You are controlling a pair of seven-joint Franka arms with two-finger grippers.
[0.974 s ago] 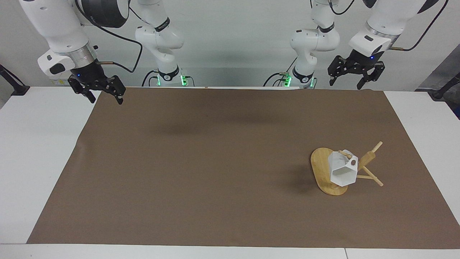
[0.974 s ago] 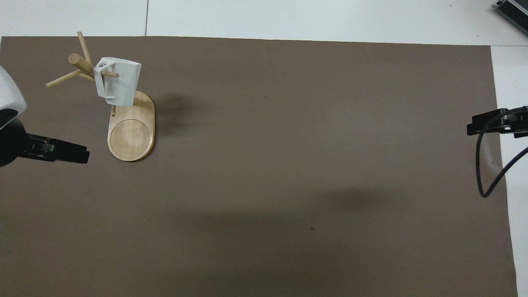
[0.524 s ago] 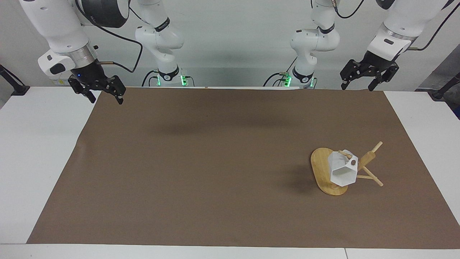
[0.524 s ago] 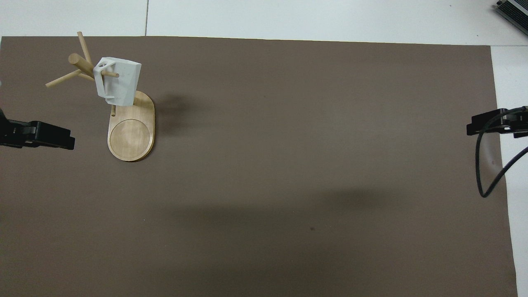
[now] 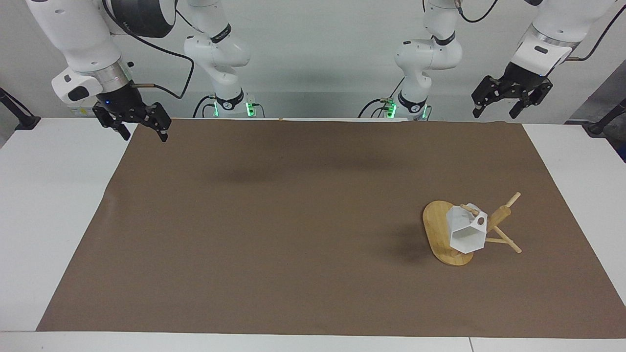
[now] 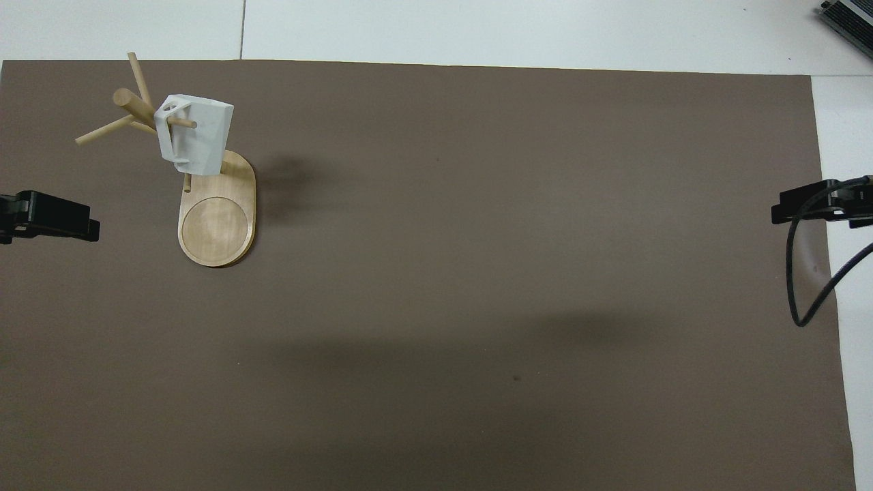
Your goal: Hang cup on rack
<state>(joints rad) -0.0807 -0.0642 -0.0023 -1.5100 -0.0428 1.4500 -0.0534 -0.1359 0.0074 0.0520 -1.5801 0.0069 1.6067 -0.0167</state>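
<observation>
The white faceted cup point(image 5: 467, 231) point(image 6: 194, 134) hangs by its handle hole on a thin peg of the bamboo rack point(image 5: 439, 230) point(image 6: 217, 225), which stands on the brown mat toward the left arm's end of the table. My left gripper point(image 5: 512, 101) point(image 6: 85, 228) is up in the air over the mat's edge at the left arm's end, open and empty, well clear of the rack. My right gripper point(image 5: 142, 128) point(image 6: 781, 206) hangs open and empty over the mat's edge at the right arm's end, where that arm waits.
A brown mat point(image 5: 293, 220) covers most of the white table point(image 5: 49, 205). A black cable point(image 6: 805, 273) loops down from the right arm over the mat's edge. Bare pegs point(image 5: 508, 242) stick out of the rack post.
My left gripper has drawn back from the rack, rising and moving toward its own end of the table. The cup, the rack and the right arm have stayed put.
</observation>
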